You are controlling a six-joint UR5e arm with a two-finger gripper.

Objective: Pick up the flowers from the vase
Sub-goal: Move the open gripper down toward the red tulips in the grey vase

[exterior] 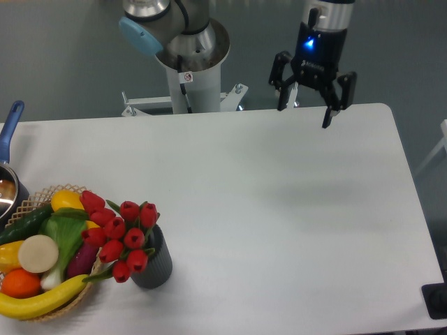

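1. The flowers point(120, 234) stand in the vase point(153, 259) at the near left of the tabletop point(279, 209), their red heads leaning left over the basket point(43, 259) just beside it.
2. I judge them light and soft. The buds would crush or bend, so I should take them low on the bunch, just above the vase rim, where the stems gather.
3. The vase looks small and light; it may tip or lift along with the stems.
4. A pot point(8, 183) sits at the left edge, beyond the basket.
5. My gripper point(312, 94) hangs at the far right, well apart, its fingers spread wide and holding nothing.
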